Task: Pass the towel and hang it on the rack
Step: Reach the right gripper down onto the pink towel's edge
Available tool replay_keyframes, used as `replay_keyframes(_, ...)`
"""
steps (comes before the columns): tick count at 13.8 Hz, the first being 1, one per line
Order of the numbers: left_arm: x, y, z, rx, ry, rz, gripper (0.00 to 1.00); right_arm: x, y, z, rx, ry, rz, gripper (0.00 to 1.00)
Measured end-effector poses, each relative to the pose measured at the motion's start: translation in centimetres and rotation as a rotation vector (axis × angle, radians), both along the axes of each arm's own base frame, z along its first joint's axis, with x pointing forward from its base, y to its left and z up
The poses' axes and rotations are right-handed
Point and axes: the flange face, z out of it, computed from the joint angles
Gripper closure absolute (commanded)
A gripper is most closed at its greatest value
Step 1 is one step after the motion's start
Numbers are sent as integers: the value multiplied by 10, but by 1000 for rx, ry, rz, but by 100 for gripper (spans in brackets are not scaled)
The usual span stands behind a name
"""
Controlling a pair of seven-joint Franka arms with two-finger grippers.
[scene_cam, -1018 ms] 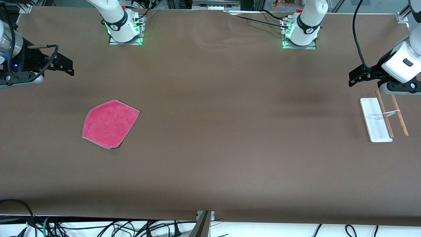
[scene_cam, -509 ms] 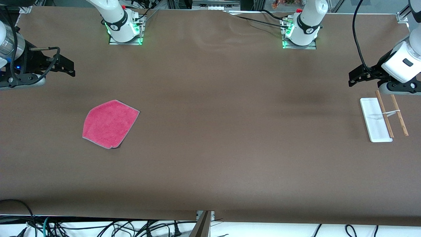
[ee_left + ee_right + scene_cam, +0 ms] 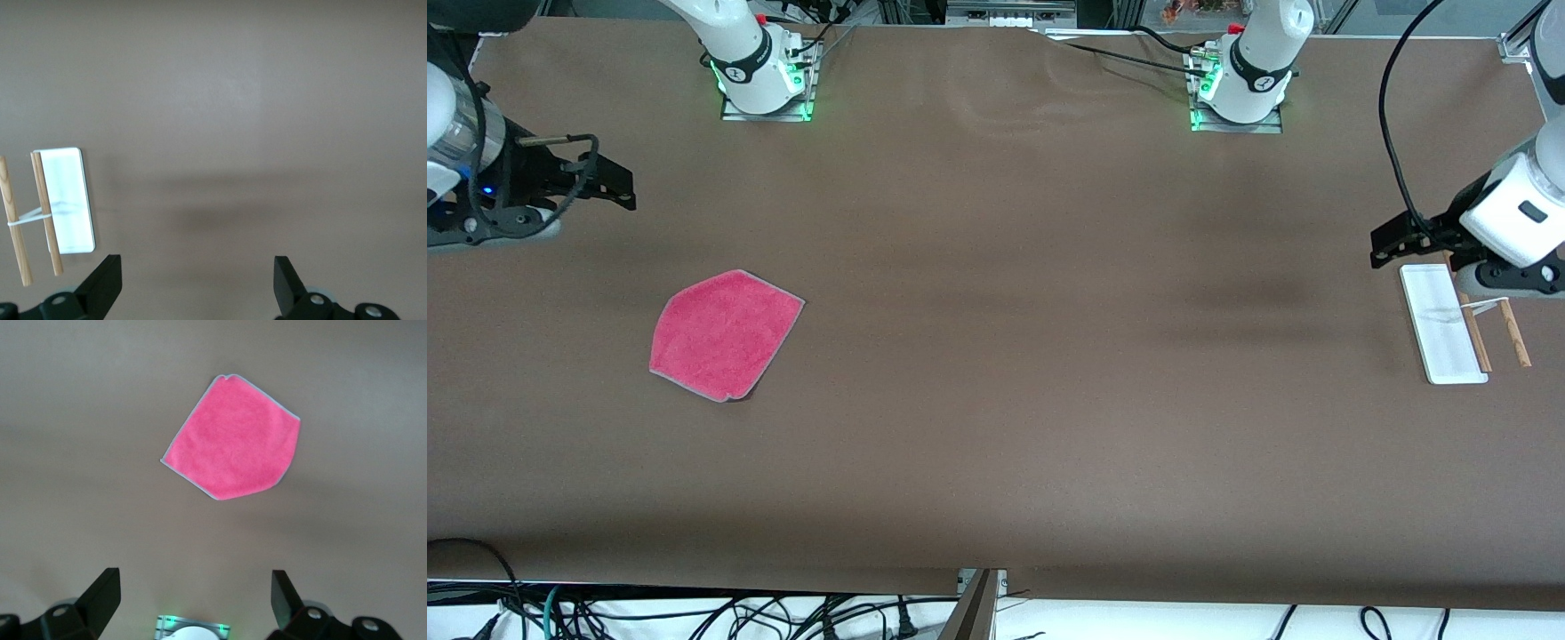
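Note:
The pink-red towel (image 3: 725, 334) lies flat on the brown table toward the right arm's end; the right wrist view shows the towel (image 3: 233, 439) with its pale edge. My right gripper (image 3: 618, 187) hangs open and empty in the air above the table edge at that end, its fingers wide apart. The rack (image 3: 1463, 322) lies at the left arm's end, white base flat, two brown rods beside it; the rack (image 3: 50, 210) also shows in the left wrist view. My left gripper (image 3: 1383, 244) is open and empty over the rack's top end.
Both arm bases (image 3: 760, 71) stand along the back edge with green lights. Cables (image 3: 694, 613) hang below the front edge of the table. Brown table surface (image 3: 1049, 356) stretches between towel and rack.
The left gripper has come down and toward the rack, now covering its top end. The right gripper has stayed almost in place. Towel and rack have not moved.

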Motion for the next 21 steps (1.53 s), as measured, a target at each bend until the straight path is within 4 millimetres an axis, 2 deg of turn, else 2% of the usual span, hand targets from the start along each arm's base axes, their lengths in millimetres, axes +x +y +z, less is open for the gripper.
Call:
replay_keyframes(2,8,2,-2,1,-3,5,0,25,7,-38,8,-2,103,0)
replay_keyframes(6,9,4,1,1,-9,7,0,77,25,-140,40,-4,469,0)
replay_keyframes(10,9,9,0,1,-7,15,0,111,29,-212,55,-58,826,0)
replay_keyframes(13,9,13,0,1,-7,22,0,129,20,-262,69,-103,1024,0)
replay_keyframes(16,9,5,0,-10,-5,10,0,139,1,-317,119,-138,1109,0)
replay_keyframes(18,8,-6,0,-28,-2,-4,0,140,-3,-338,122,-141,1133,0)
replay_keyframes(21,6,-33,0,-40,2,-50,0,137,-6,-357,103,-169,1157,1)
